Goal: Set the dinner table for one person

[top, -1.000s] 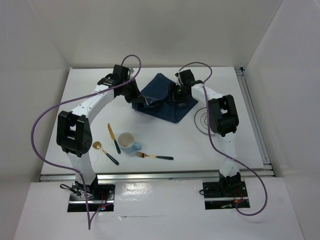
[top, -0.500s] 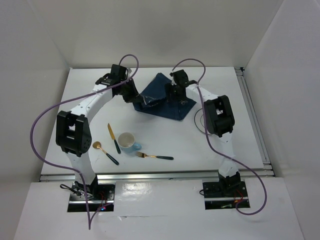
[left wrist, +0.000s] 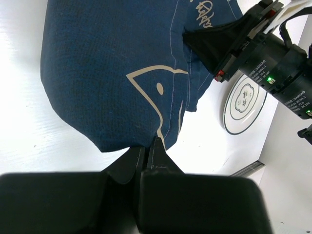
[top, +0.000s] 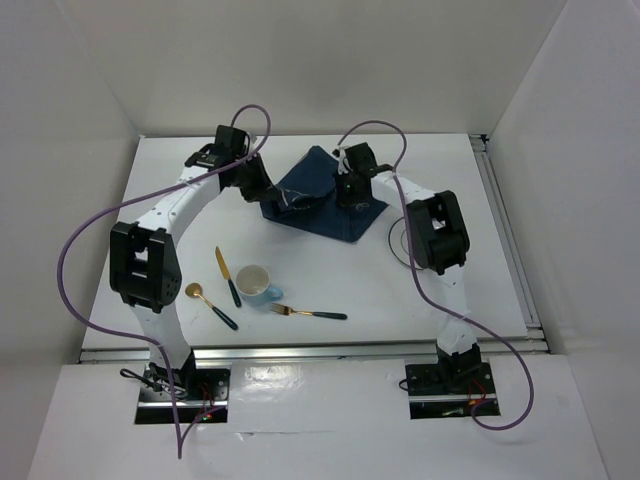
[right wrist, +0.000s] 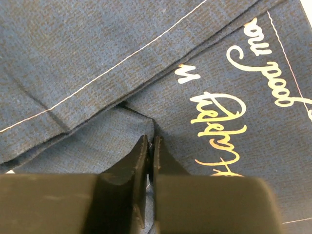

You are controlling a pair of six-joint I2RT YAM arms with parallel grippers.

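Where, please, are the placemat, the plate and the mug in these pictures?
placemat (left wrist: 107, 73): left wrist view, middle of the blue cloth.
plate (left wrist: 245, 102): left wrist view, its white centre.
mug (top: 253, 281): top external view, its open mouth.

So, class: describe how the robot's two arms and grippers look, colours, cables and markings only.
Both the left arm and right arm have white links joined by boxy black joint housings. A purple cable loops loosely along each. The left gripper and right gripper have matte black, tapering fingers. The right wrist's black motor housing carries white lettering and green lights.
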